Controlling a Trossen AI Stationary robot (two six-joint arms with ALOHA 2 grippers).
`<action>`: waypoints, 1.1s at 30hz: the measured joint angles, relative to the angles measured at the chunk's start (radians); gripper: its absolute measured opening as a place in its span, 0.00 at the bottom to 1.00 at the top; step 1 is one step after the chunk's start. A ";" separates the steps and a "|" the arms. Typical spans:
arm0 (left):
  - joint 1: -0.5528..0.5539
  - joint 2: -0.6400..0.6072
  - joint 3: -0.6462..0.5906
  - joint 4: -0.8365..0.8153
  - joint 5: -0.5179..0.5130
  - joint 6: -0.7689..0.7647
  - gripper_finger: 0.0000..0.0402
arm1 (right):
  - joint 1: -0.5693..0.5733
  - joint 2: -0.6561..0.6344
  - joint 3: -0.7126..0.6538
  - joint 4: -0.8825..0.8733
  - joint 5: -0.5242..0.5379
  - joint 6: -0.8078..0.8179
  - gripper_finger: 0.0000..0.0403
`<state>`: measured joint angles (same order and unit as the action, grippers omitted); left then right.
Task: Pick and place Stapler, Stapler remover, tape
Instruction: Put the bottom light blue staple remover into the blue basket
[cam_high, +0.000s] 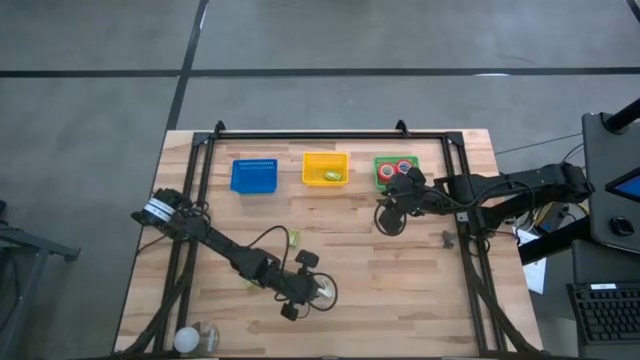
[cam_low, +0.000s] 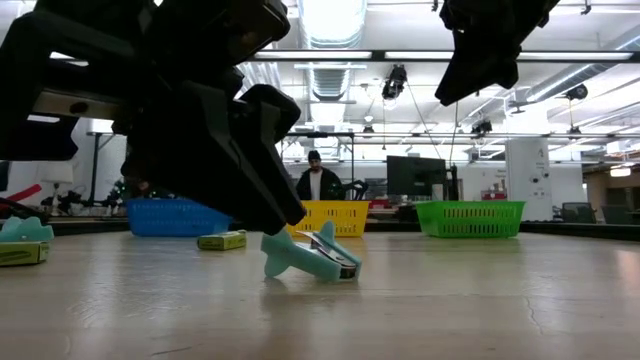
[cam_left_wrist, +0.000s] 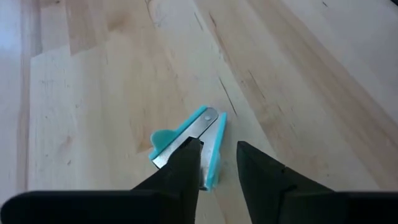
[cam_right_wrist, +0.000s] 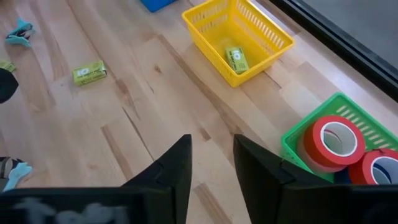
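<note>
A teal staple remover (cam_left_wrist: 186, 138) with metal jaws lies flat on the wooden table near its near edge, also visible in the low view (cam_low: 312, 258). My left gripper (cam_left_wrist: 217, 149) is open and is held still just above it, low over the table (cam_high: 318, 292). One finger (cam_left_wrist: 189, 163) overlaps the remover's body and the other (cam_left_wrist: 252, 165) stands beside it. My right gripper (cam_right_wrist: 211, 155) is open and empty, raised above the table beside the green basket (cam_high: 388, 216). Two red tape rolls (cam_right_wrist: 336, 140) lie in that green basket (cam_right_wrist: 298, 134). My left gripper has one finger (cam_low: 285, 215) right at the staple remover's upper side (cam_low: 300, 240), slanting down from above. The remover rests on the table. I cannot tell whether the finger touches it.
Blue (cam_high: 254, 175), yellow (cam_high: 325, 168) and green (cam_high: 395, 170) baskets stand in a row at the far side. The yellow one holds a small green box (cam_right_wrist: 236, 60). Another green box (cam_right_wrist: 89, 71) and more teal removers (cam_right_wrist: 18, 31) lie on the table. A clear object (cam_high: 197, 338) sits at the near edge.
</note>
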<state>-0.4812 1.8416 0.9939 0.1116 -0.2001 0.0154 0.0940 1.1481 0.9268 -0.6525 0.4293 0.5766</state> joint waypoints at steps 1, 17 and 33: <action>0.000 0.000 0.000 0.000 0.000 0.000 0.26 | 0.000 0.000 0.000 0.000 0.000 0.000 0.27; 0.002 0.023 -0.005 0.003 -0.004 -0.022 0.27 | 0.000 0.000 0.000 0.004 0.000 0.000 0.20; 0.003 0.025 -0.005 0.009 -0.015 -0.024 0.16 | 0.000 0.000 0.000 0.006 0.000 0.000 0.18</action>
<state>-0.4778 1.8668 0.9894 0.1204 -0.2149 -0.0082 0.0940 1.1484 0.9264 -0.6468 0.4290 0.5766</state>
